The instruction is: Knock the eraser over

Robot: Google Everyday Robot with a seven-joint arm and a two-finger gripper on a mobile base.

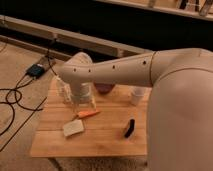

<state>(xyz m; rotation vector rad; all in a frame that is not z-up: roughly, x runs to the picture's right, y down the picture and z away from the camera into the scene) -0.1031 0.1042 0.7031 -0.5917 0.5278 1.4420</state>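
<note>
The eraser point(129, 128) shows as a thin black block, seen edge-on, on the right front part of the wooden table point(105, 142). My gripper point(83, 105) hangs below the white arm over the table's left middle, well above the slim orange carrot-like object point(88, 114). The gripper is well left of the eraser and apart from it.
A pale beige sponge-like block point(73, 128) lies front left. A clear bottle point(63, 92) stands at the left, a dark bowl point(104, 88) at the back, and a white cup point(136, 96) at the back right. Cables and a black box point(37, 70) lie on the floor to the left.
</note>
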